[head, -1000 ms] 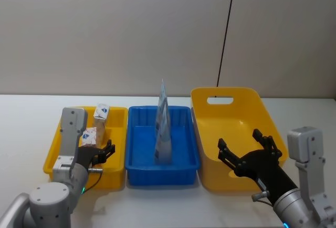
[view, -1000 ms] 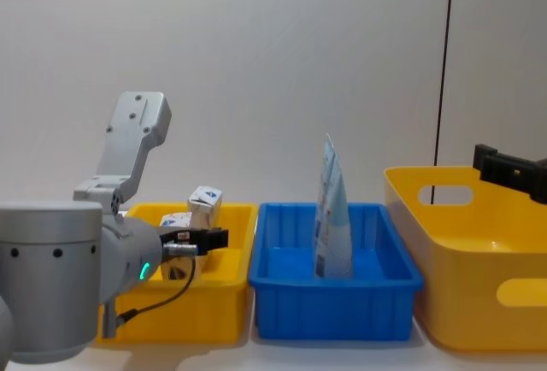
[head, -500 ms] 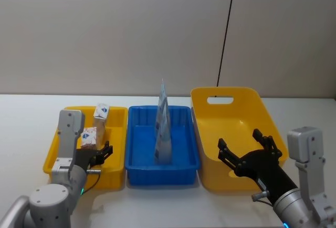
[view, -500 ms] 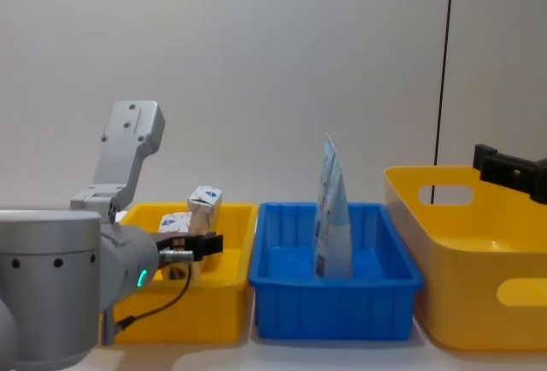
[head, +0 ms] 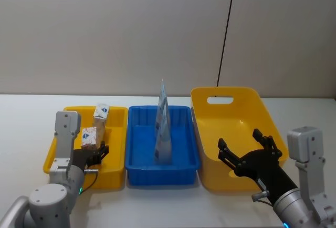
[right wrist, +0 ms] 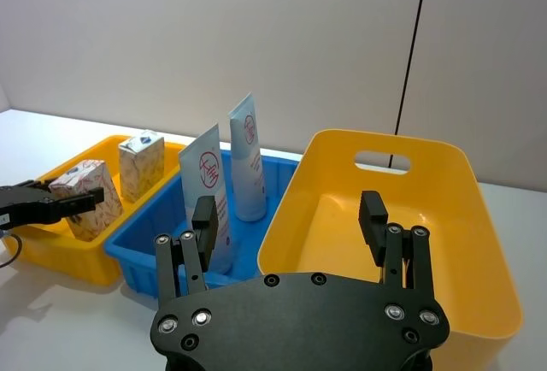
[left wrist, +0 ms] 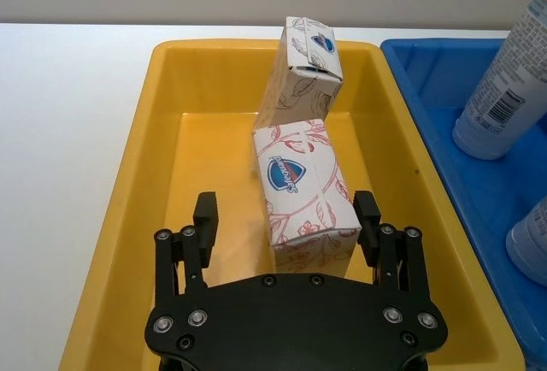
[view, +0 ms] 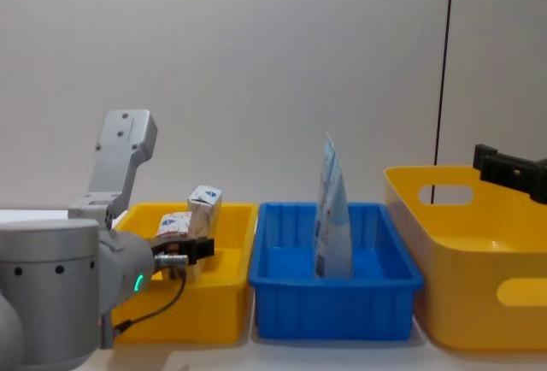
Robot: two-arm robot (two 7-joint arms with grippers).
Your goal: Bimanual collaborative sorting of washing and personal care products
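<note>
I read three bins in one row on the surface [head: 26, 112]: the left bin [head: 113, 110], the middle bin [head: 181, 144] just beside it, and the right bin [head: 236, 117] beside that. In the left bin the box [head: 88, 137] lies forward with the carton [head: 101, 118] upright close behind it; in the middle bin the pouch [head: 164, 133] stands upright with the tube [right wrist: 248, 170] behind it. The left tool [head: 100, 152] hangs over the left bin's front, just before the box, and the right tool [head: 239, 140] over the right bin's front.

A robot-testing lab, it seems: a plain white tabletop [head: 26, 117] holds a shallow blue plastic bin [head: 163, 178], a low yellow plastic bin [head: 107, 179] left of it, a deeper yellow plastic tub [head: 241, 107] right of it, a plain grey wall [head: 105, 33] behind it.
</note>
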